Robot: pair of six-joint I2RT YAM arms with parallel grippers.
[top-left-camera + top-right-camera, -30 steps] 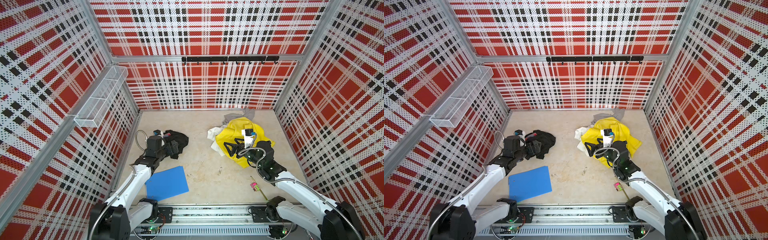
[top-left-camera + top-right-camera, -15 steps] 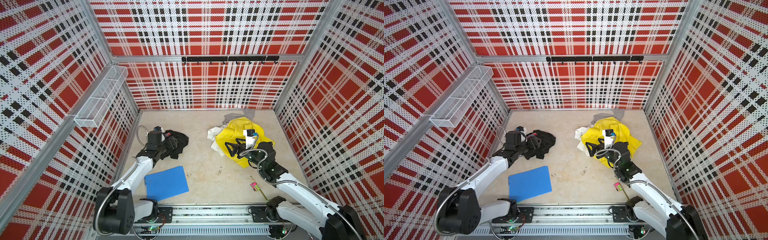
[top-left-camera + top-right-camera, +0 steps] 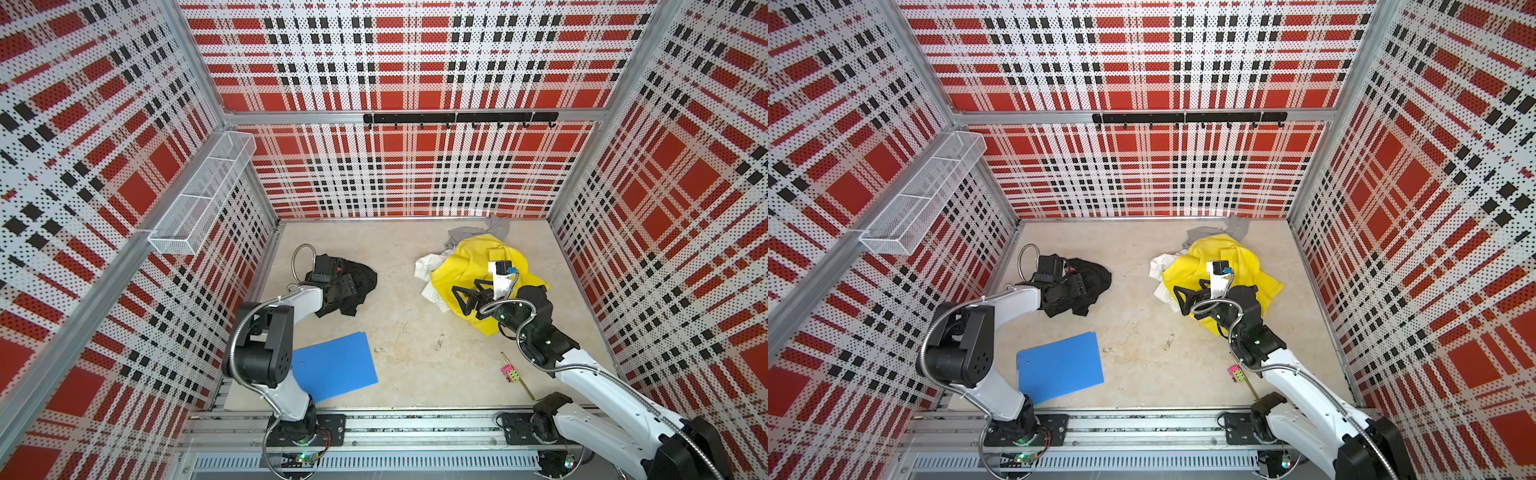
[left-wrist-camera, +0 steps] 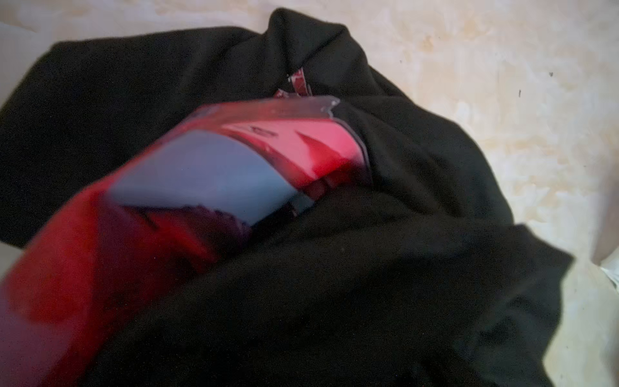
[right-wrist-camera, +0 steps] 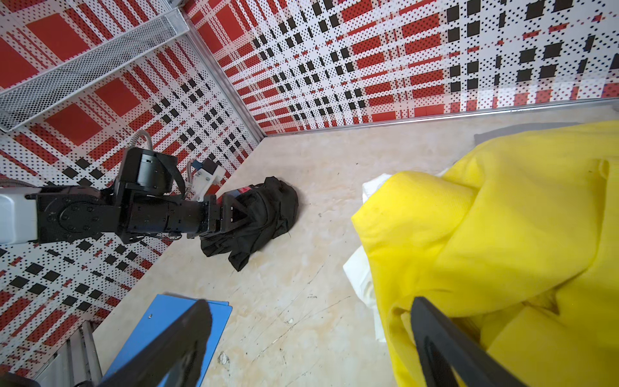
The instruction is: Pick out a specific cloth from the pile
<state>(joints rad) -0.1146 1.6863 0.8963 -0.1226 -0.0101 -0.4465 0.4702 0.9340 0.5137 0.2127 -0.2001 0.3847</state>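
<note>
The cloth [image 3: 360, 281] [image 3: 1097, 277], black with a red, pink and blue print, lies crumpled on the floor at the left, apart from the pile. My left gripper [image 3: 343, 287] [image 5: 242, 212] is pushed into it; the fabric fills the left wrist view [image 4: 402, 268], bunched between the jaws and hiding the fingertips. The pile [image 3: 469, 266] [image 3: 1237, 257] is mostly a large yellow cloth [image 5: 502, 217], with white and grey pieces. My right gripper [image 3: 465, 291] [image 5: 311, 321] hovers open at the pile's near-left edge, holding nothing.
A blue folder [image 3: 334, 365] lies flat near the front left, beside the left arm's base. A small pink and green item [image 3: 509, 373] sits on the floor at the front right. A wire basket [image 3: 203, 195] hangs on the left wall and a hook rail [image 3: 457, 118] on the back wall.
My left gripper has narrowed onto the black cloth and the left arm's elbow has swung toward the back and to the right. The right arm has hardly moved.
</note>
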